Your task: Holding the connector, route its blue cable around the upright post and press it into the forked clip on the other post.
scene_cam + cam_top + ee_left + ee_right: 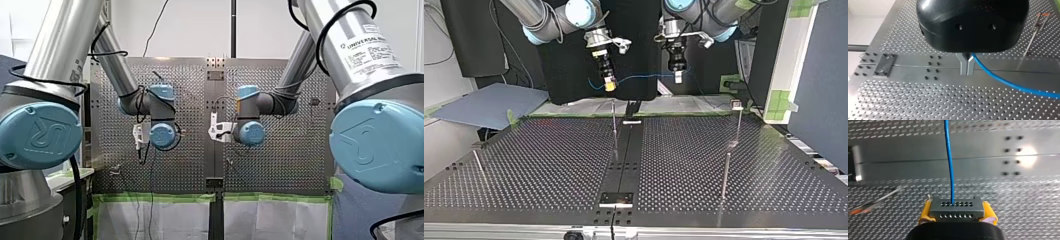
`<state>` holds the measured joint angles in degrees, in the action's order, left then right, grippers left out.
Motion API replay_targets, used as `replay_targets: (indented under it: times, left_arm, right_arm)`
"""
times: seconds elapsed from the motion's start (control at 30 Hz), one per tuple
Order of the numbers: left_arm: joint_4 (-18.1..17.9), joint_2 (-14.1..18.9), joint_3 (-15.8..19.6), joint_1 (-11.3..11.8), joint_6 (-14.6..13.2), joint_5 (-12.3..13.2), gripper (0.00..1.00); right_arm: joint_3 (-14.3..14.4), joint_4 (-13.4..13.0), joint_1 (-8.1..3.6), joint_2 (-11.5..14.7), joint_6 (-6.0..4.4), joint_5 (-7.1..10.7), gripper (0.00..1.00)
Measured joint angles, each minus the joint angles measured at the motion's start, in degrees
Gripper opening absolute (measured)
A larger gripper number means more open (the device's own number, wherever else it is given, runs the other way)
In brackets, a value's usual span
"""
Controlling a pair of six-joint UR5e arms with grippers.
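Note:
My right gripper [957, 206] is shut on a grey connector [956, 213], with its yellow pads [925, 213] on both sides. A blue cable [949, 165] leaves the connector's face and runs ahead over the table. In the top view this gripper [608, 80] hangs above the table's far edge, and the blue cable [644, 76] spans across to my left gripper [678, 74]. My left gripper [967, 72] has its metal fingers shut on the cable [1003, 81], which trails off to one side. A thin upright post [614, 125] stands below the two grippers. A post with a clip head [736, 105] stands at the top view's right.
The perforated table [549, 160] has a dark centre strip [626, 155] with a small plate [616, 198] near its front. Another upright post [725, 175] rises at the top view's right front, and a leaning rod [479, 165] at its left. A grey board [489, 105] lies beyond the far left corner.

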<state>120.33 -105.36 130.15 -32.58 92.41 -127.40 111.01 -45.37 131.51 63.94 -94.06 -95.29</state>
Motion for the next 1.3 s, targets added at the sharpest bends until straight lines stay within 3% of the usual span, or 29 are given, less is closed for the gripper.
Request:
replay_targets:
  times: [0.6,1.03,1.3]
  left_arm:
    - [7.7,9.3,-2.3,1.9,0.6,-2.7,0.00]
    - [14.3,15.8,-7.5,4.3,3.4,-2.7,0.00]
    - [18.7,20.2,-8.5,8.0,4.4,-1.0,0.00]
  right_arm:
    - [-7.0,7.5,0.02,9.7,0.66,2.99,0.00]
    - [-10.3,10.7,0.32,10.5,0.79,4.65,0.00]
    - [-12.0,12.1,0.03,10.4,0.76,5.82,0.00]
